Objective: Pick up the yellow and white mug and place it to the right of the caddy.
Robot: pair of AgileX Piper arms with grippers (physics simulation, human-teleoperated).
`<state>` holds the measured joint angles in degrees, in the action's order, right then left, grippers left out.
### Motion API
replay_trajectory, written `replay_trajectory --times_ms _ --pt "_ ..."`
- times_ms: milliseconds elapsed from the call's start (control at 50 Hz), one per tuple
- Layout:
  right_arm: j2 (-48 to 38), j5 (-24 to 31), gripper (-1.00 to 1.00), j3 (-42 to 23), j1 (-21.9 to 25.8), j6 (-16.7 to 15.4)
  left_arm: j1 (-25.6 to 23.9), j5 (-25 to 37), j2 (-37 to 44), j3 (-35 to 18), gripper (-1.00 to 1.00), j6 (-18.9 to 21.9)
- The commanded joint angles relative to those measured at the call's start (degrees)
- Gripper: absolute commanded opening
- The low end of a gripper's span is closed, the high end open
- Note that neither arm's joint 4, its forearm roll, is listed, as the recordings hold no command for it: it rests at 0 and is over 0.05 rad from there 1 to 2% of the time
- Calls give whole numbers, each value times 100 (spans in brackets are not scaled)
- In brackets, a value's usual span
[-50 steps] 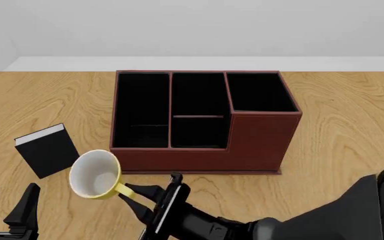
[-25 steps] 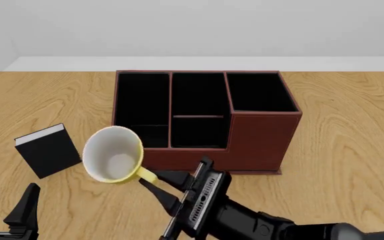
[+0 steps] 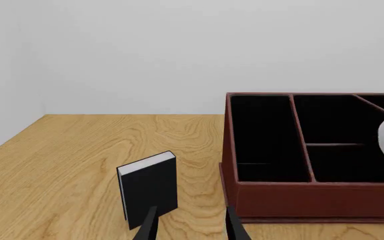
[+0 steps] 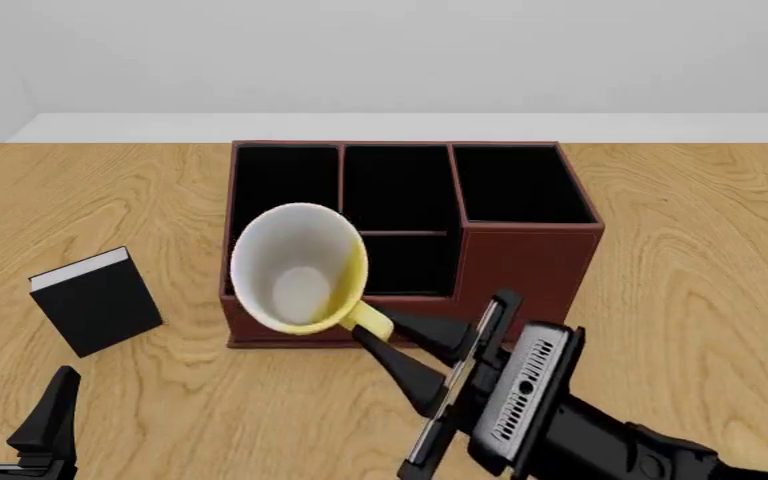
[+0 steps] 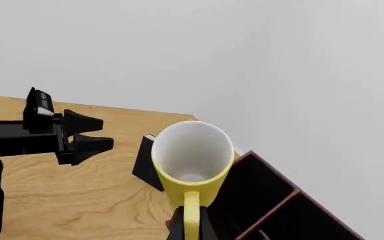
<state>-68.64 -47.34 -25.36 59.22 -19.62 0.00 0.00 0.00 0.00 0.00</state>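
Yellow and white mug (image 4: 297, 268): lifted off the surface, tipped so its white inside faces the front camera; in that view it overlaps the front left part of the caddy. Also seen in the right wrist view (image 5: 192, 162), mouth toward the camera.
Mug handle (image 4: 365, 320): yellow loop pointing down and right toward the right tool, pinched between its two fingers.
Right tool (image 4: 408, 347): clamped on the mug handle, reaching in from the lower right; the mug sits just beyond the fingertips, up and to the left.
Left tool (image 4: 17, 405): low at the front left, fingers apart with nothing between them, well apart from the mug.
Caddy (image 4: 518, 270): reddish-brown, black-lined compartments, standing mid-surface; taller section at its right.
Black book (image 4: 93, 300): upright on the surface, left of the caddy, near the left tool.
Surface (image 4: 704, 250): wood grain.
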Motion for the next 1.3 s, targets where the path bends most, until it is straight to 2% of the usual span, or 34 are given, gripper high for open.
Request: replay_trajectory --times_ms 20,280,400,700,840,1040,1100,1140,1160,1180,1240,1300 --pt "734 448 -100 94 -84 -5 0 0 0 0 100 0" --pt "1405 911 -100 130 -300 -148 0 0 0 0 100 0" --pt "1806 1312 -100 88 -493 -58 0 0 0 0 100 0" --pt "2406 1837 -100 -1 -888 -103 0 0 0 0 100 0" --pt "2546 1905 -100 50 -1050 -147 0 0 0 0 100 0" --pt "2828 2187 -100 -18 -1301 -59 0 0 0 0 100 0" --pt "2816 2618 -100 -280 -1343 393 0 0 0 0 100 0" --pt "3019 2393 -100 -90 -1422 -64 0 0 0 0 100 0" --pt "3059 2445 -100 -118 -1437 5 0 0 0 0 100 0" --pt "3001 2643 -100 -253 -1450 268 0 0 0 0 100 0" --pt "3101 2550 -100 -174 -1601 67 0 0 0 0 100 0" --pt "3122 2630 -100 -227 -1691 167 0 0 0 0 100 0"
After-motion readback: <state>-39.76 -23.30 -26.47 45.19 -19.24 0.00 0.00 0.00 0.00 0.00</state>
